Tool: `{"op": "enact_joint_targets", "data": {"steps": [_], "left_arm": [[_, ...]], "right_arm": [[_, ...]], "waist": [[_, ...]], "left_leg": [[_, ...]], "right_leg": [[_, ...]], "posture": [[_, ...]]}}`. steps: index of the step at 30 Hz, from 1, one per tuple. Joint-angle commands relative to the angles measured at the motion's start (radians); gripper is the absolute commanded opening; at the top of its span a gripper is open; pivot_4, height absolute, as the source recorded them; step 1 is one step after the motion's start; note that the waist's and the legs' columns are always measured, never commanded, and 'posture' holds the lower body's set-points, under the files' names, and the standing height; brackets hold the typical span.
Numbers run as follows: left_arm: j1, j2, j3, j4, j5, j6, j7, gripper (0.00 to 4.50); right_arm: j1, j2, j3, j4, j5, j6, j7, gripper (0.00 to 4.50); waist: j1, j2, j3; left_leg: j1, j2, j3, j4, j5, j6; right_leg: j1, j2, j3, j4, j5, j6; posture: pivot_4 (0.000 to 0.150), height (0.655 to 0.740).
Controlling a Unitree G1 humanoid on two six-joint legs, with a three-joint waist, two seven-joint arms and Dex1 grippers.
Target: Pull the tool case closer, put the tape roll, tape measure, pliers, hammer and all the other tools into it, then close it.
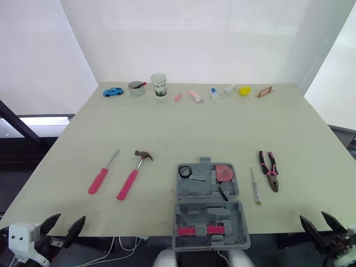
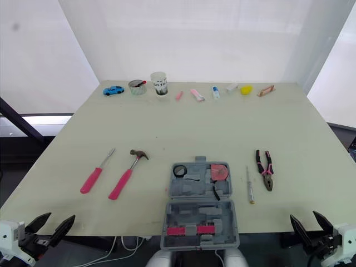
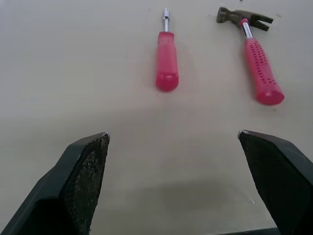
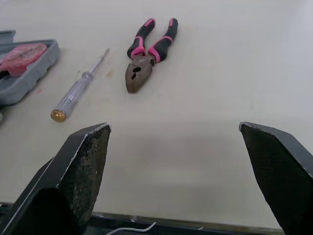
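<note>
The grey tool case (image 1: 209, 214) lies open at the table's front edge, in the middle. Its far half holds a black tape roll (image 1: 184, 171) and a pink tape measure (image 1: 225, 172); a pink tool (image 1: 200, 230) sits in the near half. A pink-handled hammer (image 1: 133, 173) and a pink screwdriver (image 1: 102, 173) lie to its left. To the right of the case lie a clear-handled screwdriver (image 1: 255, 186) and pink-and-black pliers (image 1: 268, 169). My left gripper (image 1: 62, 227) hangs open over the front left edge. My right gripper (image 1: 322, 225) is open over the front right edge. Both are empty.
Along the table's far edge runs a row of small items: a blue toy car (image 1: 113, 92), a tin can (image 1: 136, 88), a white cup (image 1: 159, 84), pink pieces (image 1: 195, 95), a yellow object (image 1: 245, 90). The table's front edge (image 1: 111, 232) lies just beneath both grippers.
</note>
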Motion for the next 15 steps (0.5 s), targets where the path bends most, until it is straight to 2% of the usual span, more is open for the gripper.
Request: {"op": "enact_joint_targets", "data": {"steps": [1, 8, 15], "left_arm": [[0.01, 0.0, 0.021, -0.019, -0.008, -0.024, -0.005, 4.5], [-0.044, -0.024, -0.053, -0.182, -0.018, 0.021, 0.021, 4.5], [-0.112, 0.018, -0.157, -0.308, -0.008, 0.072, -0.029, 4.5]], "right_arm": [[0.011, -0.003, -0.014, -0.011, -0.002, -0.028, 0.007, 4.42], [-0.044, 0.001, 0.081, -0.12, -0.086, 0.043, -0.109, 4.42], [-0.119, 0.006, 0.167, -0.218, -0.137, 0.145, -0.224, 4.42]], "waist": [[0.0, 0.0, 0.0], [0.002, 0.0, 0.0], [0.002, 0.0, -0.001]], "left_leg": [[0.0, 0.0, 0.0, 0.0, 0.0, 0.0], [0.0, 0.0, 0.0, -0.004, 0.0, 0.0], [-0.001, -0.002, 0.002, -0.008, 0.003, 0.005]], "right_leg": [[0.0, -0.001, -0.001, 0.0, 0.0, 0.0], [-0.001, -0.003, -0.005, -0.004, 0.002, -0.004], [0.0, -0.002, -0.006, -0.007, 0.003, -0.004]], "posture": [[0.15, 0.74], [0.15, 0.74], [0.15, 0.74]]}}
